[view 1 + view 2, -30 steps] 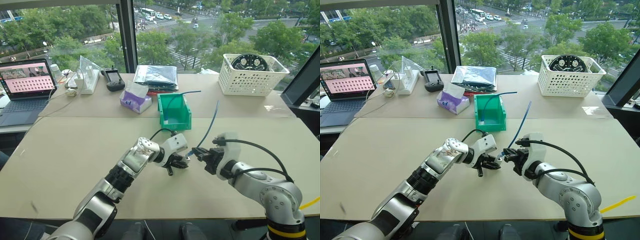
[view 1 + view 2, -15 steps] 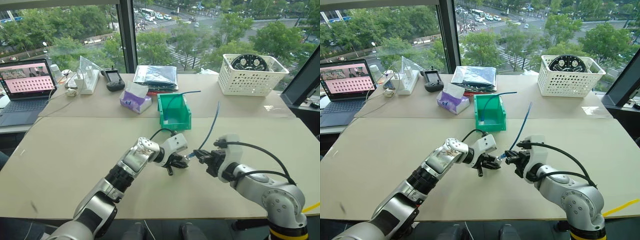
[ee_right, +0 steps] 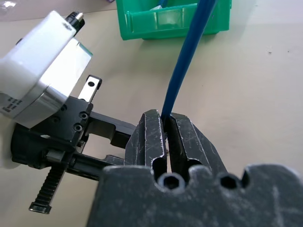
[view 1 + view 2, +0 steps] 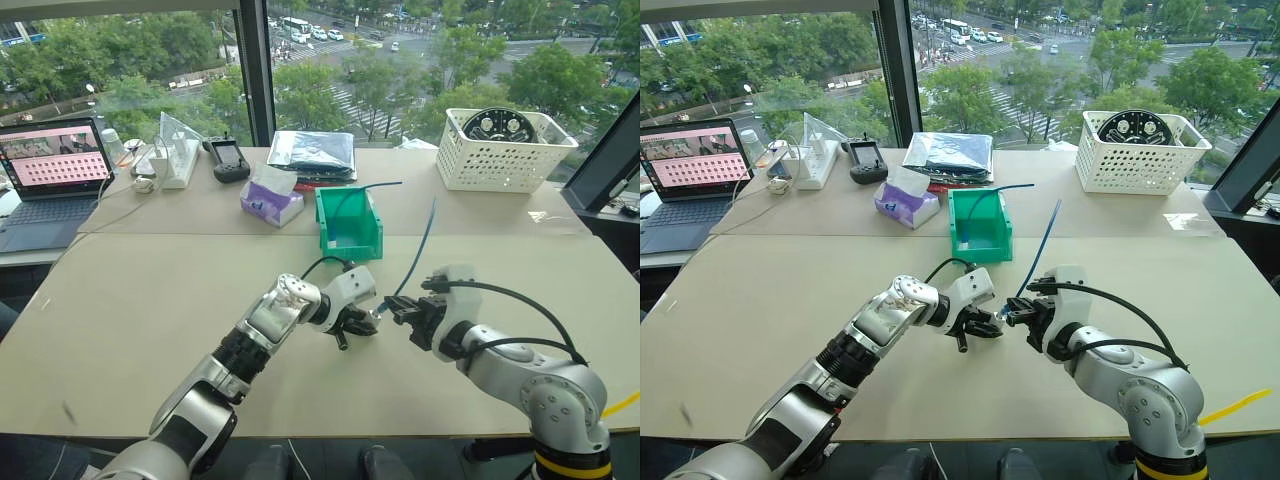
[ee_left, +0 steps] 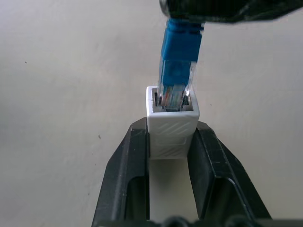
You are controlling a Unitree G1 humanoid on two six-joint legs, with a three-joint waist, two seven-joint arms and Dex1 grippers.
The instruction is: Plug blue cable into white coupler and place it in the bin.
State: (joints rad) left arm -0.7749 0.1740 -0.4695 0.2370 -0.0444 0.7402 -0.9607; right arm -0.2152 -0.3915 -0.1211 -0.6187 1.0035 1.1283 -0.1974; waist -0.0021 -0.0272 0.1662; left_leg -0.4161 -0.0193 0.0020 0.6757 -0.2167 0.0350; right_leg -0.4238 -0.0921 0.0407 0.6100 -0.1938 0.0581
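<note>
My left gripper (image 4: 362,322) is shut on the white coupler (image 5: 172,127), a small ribbed block clamped between its two black fingers (image 5: 130,161). My right gripper (image 4: 392,310) meets it from the right, shut on the blue cable (image 4: 425,235) just behind its plug (image 5: 177,78). The plug's clear tip sits in the coupler's socket opening, while most of the plug stands outside. From the right gripper (image 3: 163,118) the cable rises toward the far side of the table. The green bin (image 4: 349,222) stands just beyond both grippers.
A darker cable (image 4: 365,187) hangs out of the bin. Behind it lie a purple tissue pack (image 4: 270,200), a shiny silver bag (image 4: 312,152), a black remote (image 4: 228,160) and a power strip (image 4: 180,160). A laptop (image 4: 55,165) sits far left, a white basket (image 4: 500,150) far right.
</note>
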